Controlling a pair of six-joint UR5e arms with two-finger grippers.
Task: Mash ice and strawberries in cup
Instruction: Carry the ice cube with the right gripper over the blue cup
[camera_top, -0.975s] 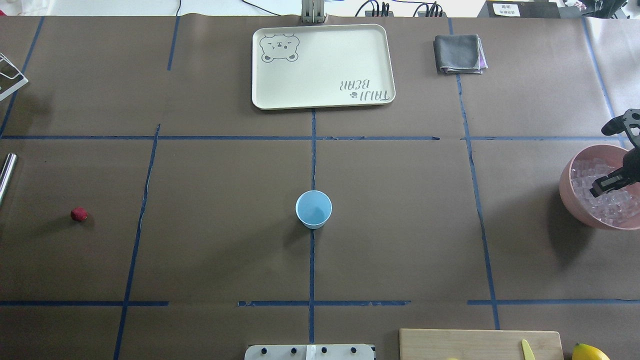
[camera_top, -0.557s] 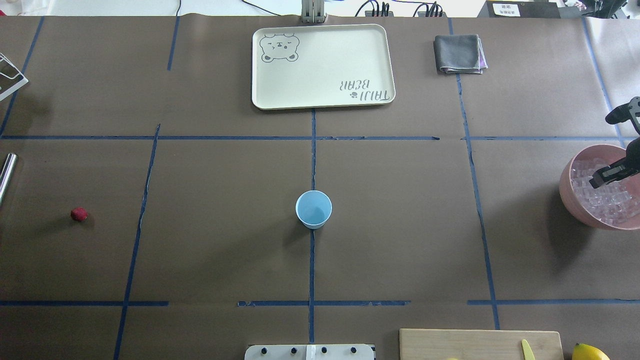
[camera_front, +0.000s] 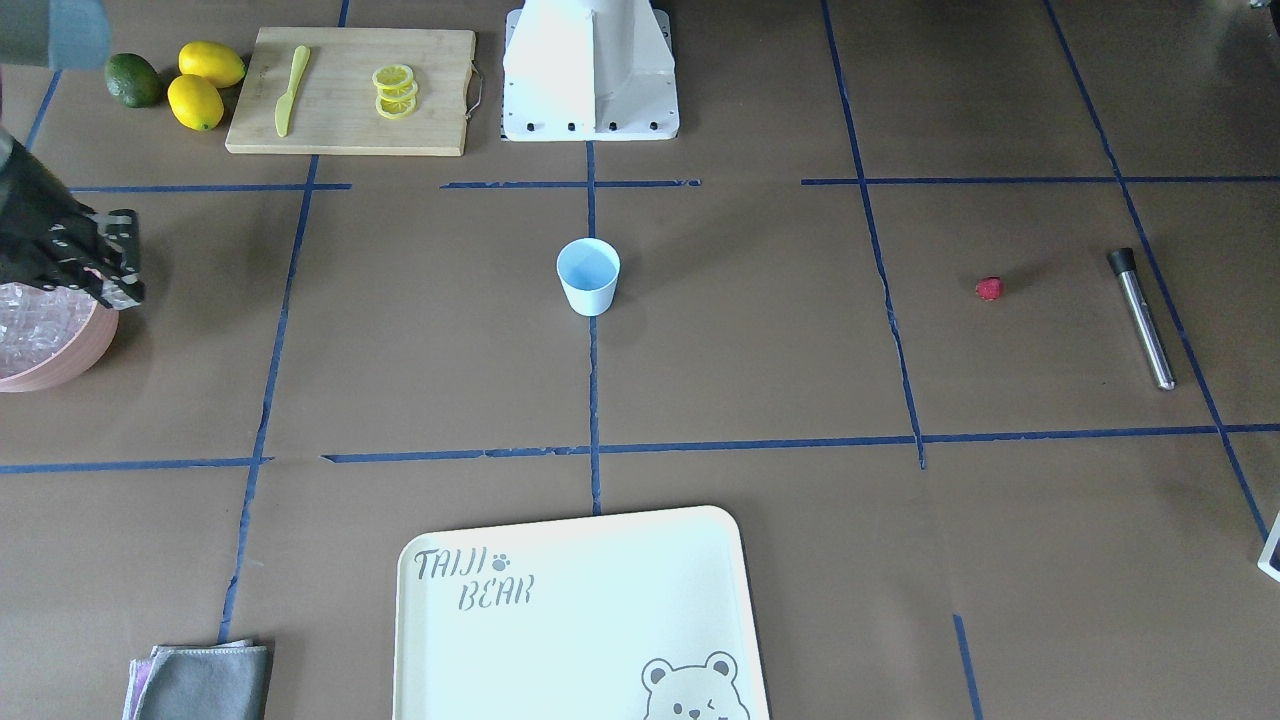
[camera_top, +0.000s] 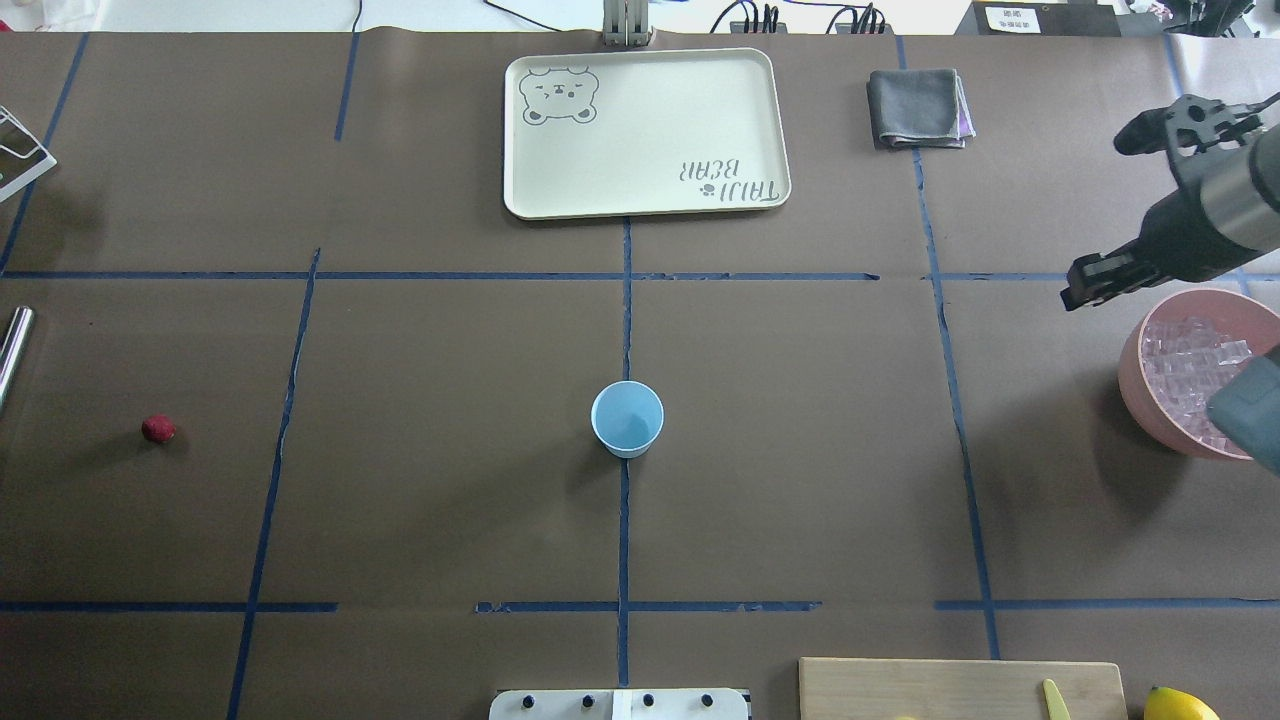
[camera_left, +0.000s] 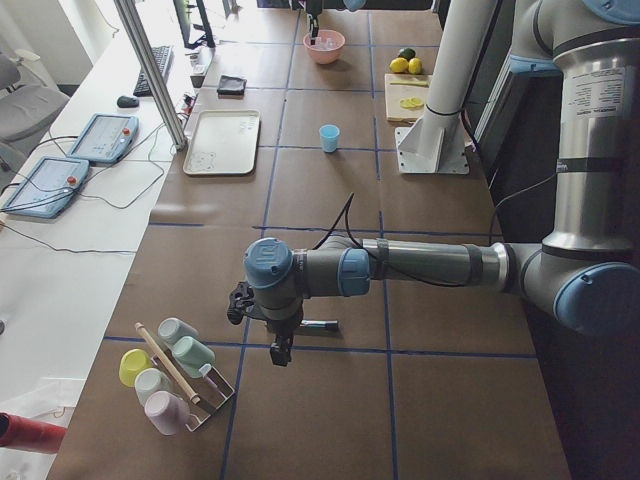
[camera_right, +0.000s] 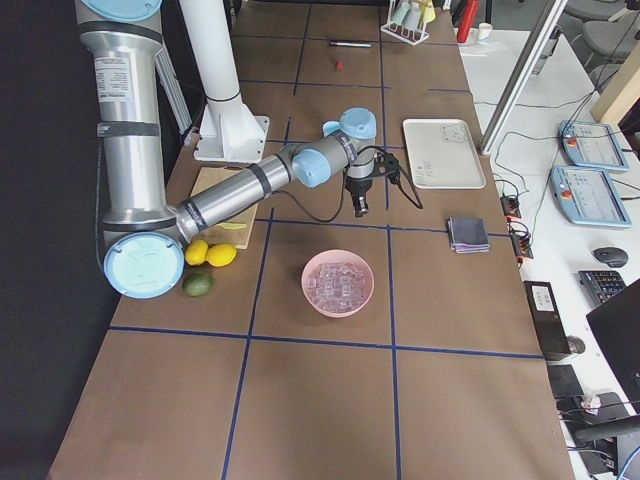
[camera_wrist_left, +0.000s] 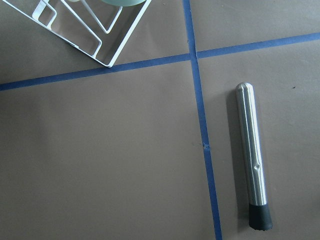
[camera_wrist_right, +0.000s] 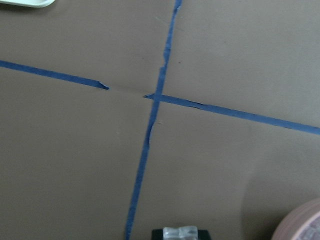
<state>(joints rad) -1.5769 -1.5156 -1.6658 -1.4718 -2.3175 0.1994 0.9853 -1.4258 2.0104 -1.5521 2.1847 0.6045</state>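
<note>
One small light-blue tapered cup (camera_top: 627, 418) stands upright on a brown taped surface (camera_top: 800, 480).
Far right of the cup, the right hand (camera_top: 1085, 283) clenches a clear ice piece (camera_wrist_right: 180, 233) near a round pink bowl (camera_top: 1135, 390) of ice cubes (camera_top: 1195, 360); a small red strawberry (camera_top: 158, 429) lies far left. Whether the left hand (camera_left: 279, 350) is clenched, I cannot tell.

Overhead, front cameras face oppositely; both show cup (camera_top: 627, 418).

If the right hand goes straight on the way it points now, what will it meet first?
The right hand, gripping ice, points down. It would likely first meet the bare table near the blue tape cross, beside the pink bowl, not in it; depth is unclear.
</note>
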